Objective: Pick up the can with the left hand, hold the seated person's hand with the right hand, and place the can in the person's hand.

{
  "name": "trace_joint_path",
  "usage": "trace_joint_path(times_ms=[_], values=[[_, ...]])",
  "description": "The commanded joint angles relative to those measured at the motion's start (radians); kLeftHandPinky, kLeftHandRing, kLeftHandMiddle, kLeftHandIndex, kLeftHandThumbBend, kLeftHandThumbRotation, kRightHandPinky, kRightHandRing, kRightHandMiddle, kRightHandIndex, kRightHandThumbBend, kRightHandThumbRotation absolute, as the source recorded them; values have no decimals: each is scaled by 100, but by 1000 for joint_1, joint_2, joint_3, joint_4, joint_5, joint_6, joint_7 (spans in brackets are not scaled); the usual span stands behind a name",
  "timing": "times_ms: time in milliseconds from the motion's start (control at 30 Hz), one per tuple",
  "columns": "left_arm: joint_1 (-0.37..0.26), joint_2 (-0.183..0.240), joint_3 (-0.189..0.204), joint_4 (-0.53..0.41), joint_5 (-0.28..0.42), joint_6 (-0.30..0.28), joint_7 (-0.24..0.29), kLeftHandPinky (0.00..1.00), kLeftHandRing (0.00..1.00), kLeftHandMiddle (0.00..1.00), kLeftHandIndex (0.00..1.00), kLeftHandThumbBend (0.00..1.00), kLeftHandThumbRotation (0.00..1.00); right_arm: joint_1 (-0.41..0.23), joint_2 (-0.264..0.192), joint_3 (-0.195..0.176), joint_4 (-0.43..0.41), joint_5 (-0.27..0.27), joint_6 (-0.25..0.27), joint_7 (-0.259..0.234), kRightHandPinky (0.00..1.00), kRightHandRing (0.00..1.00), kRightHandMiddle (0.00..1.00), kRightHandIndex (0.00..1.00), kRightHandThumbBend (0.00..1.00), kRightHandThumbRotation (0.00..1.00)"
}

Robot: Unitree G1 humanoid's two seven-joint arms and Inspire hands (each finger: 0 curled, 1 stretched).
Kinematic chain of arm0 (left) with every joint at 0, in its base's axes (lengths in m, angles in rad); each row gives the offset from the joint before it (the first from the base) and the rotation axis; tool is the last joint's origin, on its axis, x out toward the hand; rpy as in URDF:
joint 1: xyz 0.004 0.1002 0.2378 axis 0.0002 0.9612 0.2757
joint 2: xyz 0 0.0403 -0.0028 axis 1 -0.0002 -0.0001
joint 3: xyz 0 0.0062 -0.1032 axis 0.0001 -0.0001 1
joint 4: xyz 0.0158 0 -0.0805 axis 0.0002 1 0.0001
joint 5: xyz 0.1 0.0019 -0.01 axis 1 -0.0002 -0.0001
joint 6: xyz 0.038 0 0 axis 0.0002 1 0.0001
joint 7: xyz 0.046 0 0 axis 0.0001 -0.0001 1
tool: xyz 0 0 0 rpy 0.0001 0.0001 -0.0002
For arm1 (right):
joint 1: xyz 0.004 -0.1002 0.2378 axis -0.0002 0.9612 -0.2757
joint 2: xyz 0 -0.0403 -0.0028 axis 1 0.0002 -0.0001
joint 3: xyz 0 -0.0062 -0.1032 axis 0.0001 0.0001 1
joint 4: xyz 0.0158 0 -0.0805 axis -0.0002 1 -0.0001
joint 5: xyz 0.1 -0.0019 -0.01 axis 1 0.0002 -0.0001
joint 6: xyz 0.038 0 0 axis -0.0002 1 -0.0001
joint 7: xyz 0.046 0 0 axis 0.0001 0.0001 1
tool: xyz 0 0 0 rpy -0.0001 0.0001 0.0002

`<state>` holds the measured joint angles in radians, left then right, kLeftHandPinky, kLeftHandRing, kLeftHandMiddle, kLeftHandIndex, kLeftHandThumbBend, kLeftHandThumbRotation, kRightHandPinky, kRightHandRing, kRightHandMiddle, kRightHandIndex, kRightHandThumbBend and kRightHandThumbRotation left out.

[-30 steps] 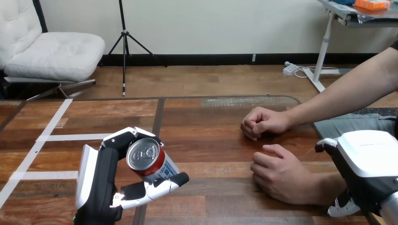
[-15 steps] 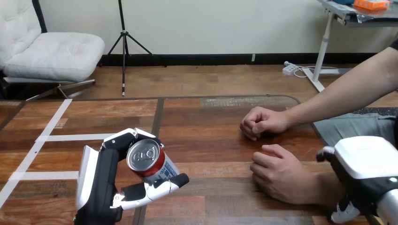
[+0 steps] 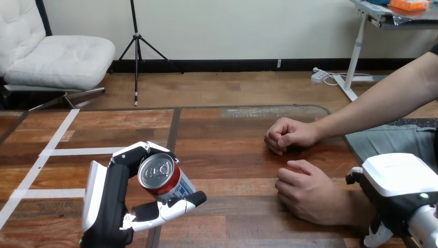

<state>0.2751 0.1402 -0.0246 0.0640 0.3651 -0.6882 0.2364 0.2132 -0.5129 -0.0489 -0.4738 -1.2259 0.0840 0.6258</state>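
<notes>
While can (image 3: 161, 178) is gripped, person's hands (image 3: 309, 195) nearby

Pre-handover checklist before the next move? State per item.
1. Can secured in the left hand: ok, the hand is curled round it.
2. Can upright: not ok, it is tilted with its top facing the camera.
3. Right hand holding the person's nearer hand: cannot tell; it sits beside that wrist.
4. Person's nearer hand open and palm up to receive: not ok, it lies palm down on the table, loosely curled.
5. Path from the can to that hand: ok, bare table between them.
</notes>
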Motion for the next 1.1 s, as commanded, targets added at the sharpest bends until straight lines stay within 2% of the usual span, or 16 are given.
trace_joint_path(times_ms=[0, 367, 633, 1067], values=[[-42, 2, 8, -22, -12, -28, 3, 33, 37, 41, 43, 79, 0, -77, -26, 9, 9, 3, 12, 1, 93, 84, 83, 80, 86, 11], [-40, 9, 13, -25, -19, -29, -1, 33, 38, 42, 43, 79, 0, -88, -33, 21, 34, 28, 9, 2, 88, 82, 82, 78, 85, 9], [-39, 9, 15, -28, -26, -28, -5, 33, 38, 42, 43, 78, 0, -99, -29, 37, 40, 22, 23, 32, 86, 81, 81, 78, 84, 8], [-40, 10, 17, -29, -21, -30, -8, 33, 38, 42, 43, 78, 0, -126, -26, 66, 72, 15, 43, 53, 80, 80, 80, 77, 83, 5]])
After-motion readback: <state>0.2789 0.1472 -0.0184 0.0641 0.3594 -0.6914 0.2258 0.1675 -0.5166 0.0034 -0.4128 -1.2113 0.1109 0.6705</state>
